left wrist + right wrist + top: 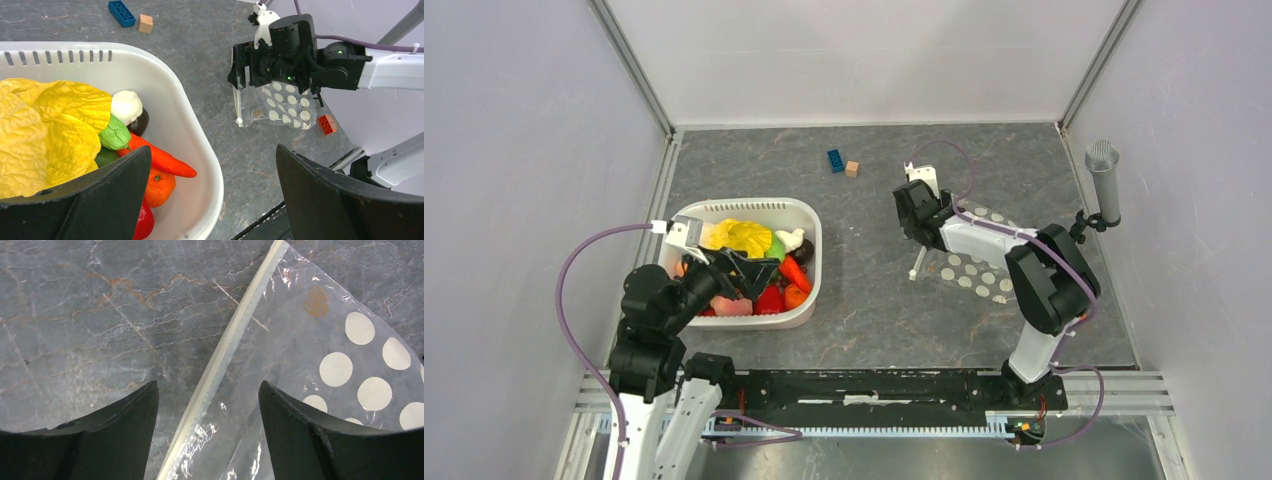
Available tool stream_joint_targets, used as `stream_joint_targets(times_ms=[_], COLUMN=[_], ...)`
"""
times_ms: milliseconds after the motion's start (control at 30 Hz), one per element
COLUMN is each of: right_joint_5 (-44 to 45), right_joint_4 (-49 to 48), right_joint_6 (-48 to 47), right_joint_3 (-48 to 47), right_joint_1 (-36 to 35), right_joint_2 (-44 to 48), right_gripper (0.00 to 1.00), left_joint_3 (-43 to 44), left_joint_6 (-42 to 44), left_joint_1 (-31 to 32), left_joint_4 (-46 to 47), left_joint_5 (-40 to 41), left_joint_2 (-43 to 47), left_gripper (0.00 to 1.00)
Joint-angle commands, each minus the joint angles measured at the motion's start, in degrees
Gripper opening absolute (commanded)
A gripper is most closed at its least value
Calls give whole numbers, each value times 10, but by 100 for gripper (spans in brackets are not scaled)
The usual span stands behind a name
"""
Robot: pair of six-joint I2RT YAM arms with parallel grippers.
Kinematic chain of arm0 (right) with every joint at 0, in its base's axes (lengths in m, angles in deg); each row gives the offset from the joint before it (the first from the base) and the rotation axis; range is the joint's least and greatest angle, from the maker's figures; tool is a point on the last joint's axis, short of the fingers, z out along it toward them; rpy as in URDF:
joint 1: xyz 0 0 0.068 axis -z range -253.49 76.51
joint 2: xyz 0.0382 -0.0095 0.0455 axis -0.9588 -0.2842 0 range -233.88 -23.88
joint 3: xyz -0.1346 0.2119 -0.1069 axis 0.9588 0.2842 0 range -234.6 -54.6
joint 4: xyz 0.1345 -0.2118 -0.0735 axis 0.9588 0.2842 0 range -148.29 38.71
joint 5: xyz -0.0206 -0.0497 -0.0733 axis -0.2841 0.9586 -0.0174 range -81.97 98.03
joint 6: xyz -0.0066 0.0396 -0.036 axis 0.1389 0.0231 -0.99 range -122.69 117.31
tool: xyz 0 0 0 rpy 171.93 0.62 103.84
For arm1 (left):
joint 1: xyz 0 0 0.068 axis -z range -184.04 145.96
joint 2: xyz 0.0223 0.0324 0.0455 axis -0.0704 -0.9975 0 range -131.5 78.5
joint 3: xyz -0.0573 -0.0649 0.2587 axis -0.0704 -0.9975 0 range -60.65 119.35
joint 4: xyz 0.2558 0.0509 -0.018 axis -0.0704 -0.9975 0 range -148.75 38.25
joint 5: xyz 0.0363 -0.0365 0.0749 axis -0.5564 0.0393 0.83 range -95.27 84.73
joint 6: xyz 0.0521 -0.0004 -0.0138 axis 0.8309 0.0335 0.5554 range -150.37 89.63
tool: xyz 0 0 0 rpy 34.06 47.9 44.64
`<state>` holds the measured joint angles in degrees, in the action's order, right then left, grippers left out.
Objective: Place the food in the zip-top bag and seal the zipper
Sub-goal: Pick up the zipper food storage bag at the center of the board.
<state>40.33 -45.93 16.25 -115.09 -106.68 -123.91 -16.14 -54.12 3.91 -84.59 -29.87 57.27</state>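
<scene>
left gripper [212, 160] gapes released above the food [60, 125] in the left basket [185, 115], right gripper [207, 390] jaws parted astride the zipper [235, 330] of the zip-top bag [300, 355] lying right, gripping nothing.

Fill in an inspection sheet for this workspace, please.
Surface: grey marbled table.
Job's things: food heaped in white basket; zip-top bag lying at right, no food seen inside.
Clutter: blue brick and wooden cube at far side; red brick beside bag.
Grippers: left gripper open above basket; right gripper open, astride zipper.
Cables: purple cable looping beside each arm.
Surroundings: pale walls; microphone at right.
</scene>
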Motion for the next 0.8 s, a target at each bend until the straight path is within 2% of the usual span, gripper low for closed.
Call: stream_joint_targets(times_ms=[0, 133, 267, 533, 600, 700, 767], right_joint_5=[52, 72, 45, 23, 16, -3, -15], right_joint_4=[24, 6, 1, -10, -13, -21, -23], right_joint_6=[27, 32, 24, 24, 22, 17, 16], right_joint_3=[-30, -4, -3, 17, 21, 31, 39], right_joint_1=[5, 7, 12, 14, 14, 13, 13], right_joint_2=[-31, -31, -49, -60, -58, -49, -37], right_gripper=[77, 70, 61, 57, 43, 31, 29], left_joint_3=[-6, -9, -10, -12, -12, -12, -12], left_joint_6=[20, 26, 32, 35, 34, 34, 34], left_joint_1=[-2, -2, -2, -3, -2, -2, -2], left_joint_4=[14, 14, 14, 12, 12, 12, 12], left_joint_5=[-11, -7, -5, -2, -3, -3, -3], left_joint_2=[-1, 0, -4, -2, -2, -1, -1], left_gripper=[100, 100, 100, 100, 100, 100, 100])
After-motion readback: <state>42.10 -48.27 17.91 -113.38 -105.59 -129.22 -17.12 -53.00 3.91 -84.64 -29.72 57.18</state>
